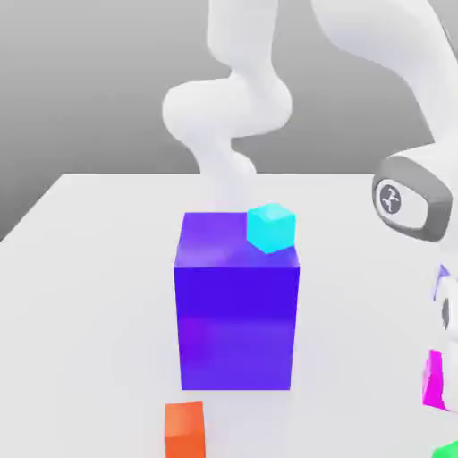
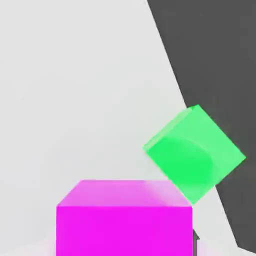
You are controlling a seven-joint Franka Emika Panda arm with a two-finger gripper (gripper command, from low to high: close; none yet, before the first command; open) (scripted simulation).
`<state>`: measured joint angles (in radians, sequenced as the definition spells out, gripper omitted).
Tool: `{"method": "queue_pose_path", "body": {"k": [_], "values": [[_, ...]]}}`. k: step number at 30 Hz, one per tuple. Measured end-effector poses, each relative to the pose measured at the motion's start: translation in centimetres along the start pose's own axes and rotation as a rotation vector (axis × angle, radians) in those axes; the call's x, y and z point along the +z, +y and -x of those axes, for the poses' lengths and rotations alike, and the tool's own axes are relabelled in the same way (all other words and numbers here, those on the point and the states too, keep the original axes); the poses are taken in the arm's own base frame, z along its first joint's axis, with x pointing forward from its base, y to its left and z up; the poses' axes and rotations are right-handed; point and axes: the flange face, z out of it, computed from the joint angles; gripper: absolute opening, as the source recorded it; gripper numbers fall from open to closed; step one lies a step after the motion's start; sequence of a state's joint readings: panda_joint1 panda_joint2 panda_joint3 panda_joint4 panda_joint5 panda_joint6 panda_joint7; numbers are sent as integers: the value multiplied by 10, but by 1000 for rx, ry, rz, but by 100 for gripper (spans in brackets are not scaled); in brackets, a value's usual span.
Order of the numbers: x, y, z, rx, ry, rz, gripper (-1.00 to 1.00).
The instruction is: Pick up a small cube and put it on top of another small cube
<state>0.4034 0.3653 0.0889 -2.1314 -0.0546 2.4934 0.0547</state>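
The small magenta cube (image 1: 435, 380) sits at the exterior view's far right, low over the white table, directly under my hand. My gripper (image 1: 437, 365) is shut on it. In the hand view the same magenta cube (image 2: 124, 220) fills the near part of the picture, square-on and level. A cyan cube (image 1: 271, 227) rests on the top right corner of the big blue-purple block (image 1: 237, 313) in the middle of the table.
A green cube (image 2: 195, 152) lies turned at an angle just beside the magenta one, close to the table's edge (image 2: 200, 150); it also peeks in as the green cube (image 1: 447, 452). An orange cube (image 1: 185, 429) sits in front of the big block.
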Motion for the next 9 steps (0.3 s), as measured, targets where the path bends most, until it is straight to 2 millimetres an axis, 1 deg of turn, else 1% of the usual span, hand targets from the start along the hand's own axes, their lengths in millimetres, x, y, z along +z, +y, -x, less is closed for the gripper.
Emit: {"method": "queue_pose_path", "body": {"k": [2, 3, 5, 6, 9], "values": [[-4, 5, -17, -27, 0, -2, -100], [5, 6, -22, -33, 0, -3, -100], [33, 7, -25, -38, 0, -3, -100], [47, 7, -26, -38, 0, -3, 100], [47, 7, -26, -38, 0, -3, 100]]}}
